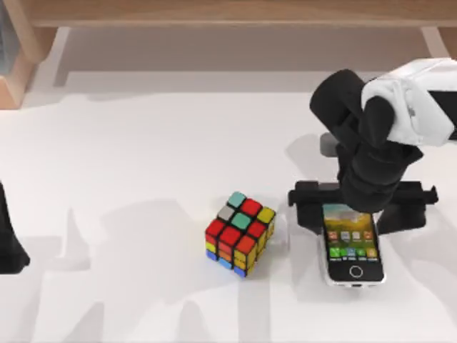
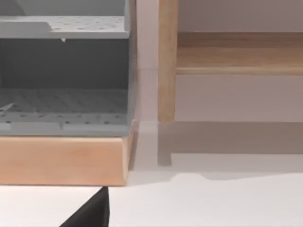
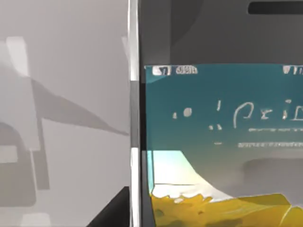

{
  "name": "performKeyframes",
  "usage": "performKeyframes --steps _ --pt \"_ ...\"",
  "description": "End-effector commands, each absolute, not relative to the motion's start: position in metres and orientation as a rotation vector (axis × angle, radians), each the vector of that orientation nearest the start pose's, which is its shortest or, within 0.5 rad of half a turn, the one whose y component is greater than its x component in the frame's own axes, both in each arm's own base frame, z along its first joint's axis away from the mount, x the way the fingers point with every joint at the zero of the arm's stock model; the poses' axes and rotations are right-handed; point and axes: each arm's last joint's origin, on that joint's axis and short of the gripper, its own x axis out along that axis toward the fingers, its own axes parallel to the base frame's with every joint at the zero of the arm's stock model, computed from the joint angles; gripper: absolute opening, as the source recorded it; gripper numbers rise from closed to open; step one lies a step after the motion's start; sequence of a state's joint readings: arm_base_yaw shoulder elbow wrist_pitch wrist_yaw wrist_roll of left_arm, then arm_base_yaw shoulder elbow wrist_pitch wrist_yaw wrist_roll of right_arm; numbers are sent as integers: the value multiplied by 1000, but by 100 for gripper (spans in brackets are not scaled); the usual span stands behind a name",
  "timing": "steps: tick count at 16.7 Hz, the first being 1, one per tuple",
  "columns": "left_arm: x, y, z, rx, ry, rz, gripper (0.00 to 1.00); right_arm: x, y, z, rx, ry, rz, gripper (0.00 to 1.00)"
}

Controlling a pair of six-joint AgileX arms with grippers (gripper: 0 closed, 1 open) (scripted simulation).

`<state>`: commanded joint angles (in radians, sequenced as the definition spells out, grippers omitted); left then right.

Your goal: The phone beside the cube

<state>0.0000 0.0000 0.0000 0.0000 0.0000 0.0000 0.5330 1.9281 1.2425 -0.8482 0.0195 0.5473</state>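
Note:
The phone point(image 1: 351, 250) lies flat on the white table, screen up and lit, home button toward the front edge. A narrow strip of table separates it from the cube point(image 1: 239, 234), which sits to its left with mostly red stickers. My right gripper point(image 1: 357, 213) hangs over the phone's far end, open, one finger on each side of the white frame. Seen close in the right wrist view, the phone's screen point(image 3: 222, 142) has the white frame point(image 3: 134, 94) running along its edge. My left gripper point(image 1: 8, 239) is parked at the table's left edge.
A wooden shelf unit with a grey perforated tray point(image 2: 64, 101) stands past the table's far left corner. A wooden rail point(image 1: 235, 13) runs along the back. Bare white tabletop point(image 1: 128, 164) stretches across the left and middle.

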Motion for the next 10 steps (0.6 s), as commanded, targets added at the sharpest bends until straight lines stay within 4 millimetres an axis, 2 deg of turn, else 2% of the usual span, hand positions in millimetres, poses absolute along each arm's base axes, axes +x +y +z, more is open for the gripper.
performKeyframes --steps 5,10 --pt "106 -1 160 0 0 0 100 299 179 137 6 1536 -7 0" --pt "106 -1 160 0 0 0 100 299 179 137 6 1536 -7 38"
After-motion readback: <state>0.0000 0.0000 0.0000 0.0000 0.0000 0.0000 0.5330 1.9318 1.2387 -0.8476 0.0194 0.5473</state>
